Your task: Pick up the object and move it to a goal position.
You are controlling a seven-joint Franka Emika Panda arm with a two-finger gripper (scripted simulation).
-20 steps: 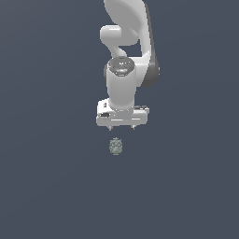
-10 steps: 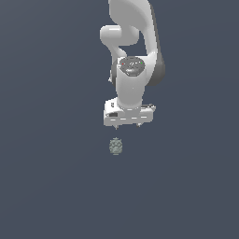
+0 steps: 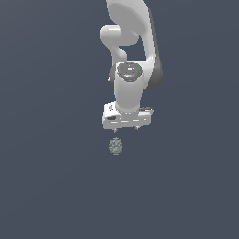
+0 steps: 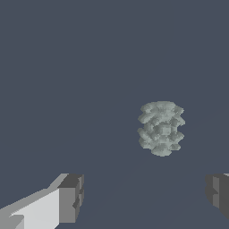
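Note:
The object [image 3: 115, 146] is a small roundish grey-green lump with a bumpy surface, lying on the dark grey floor. In the exterior view my white gripper [image 3: 126, 129] hangs a little above it and slightly to the exterior view's right. The wrist view shows the object [image 4: 161, 128] ahead of the gripper [image 4: 145, 194]. The two dark fingertips [image 4: 71, 198] stand far apart, and the gap between them is empty. The gripper is open and touches nothing.
The plain dark grey floor [image 3: 51, 186] fills both views. The white arm [image 3: 133, 42] rises behind the gripper toward the top of the exterior view. No goal marker shows.
The gripper has shifted a little to the exterior view's right and come lower toward the object. The object has not moved.

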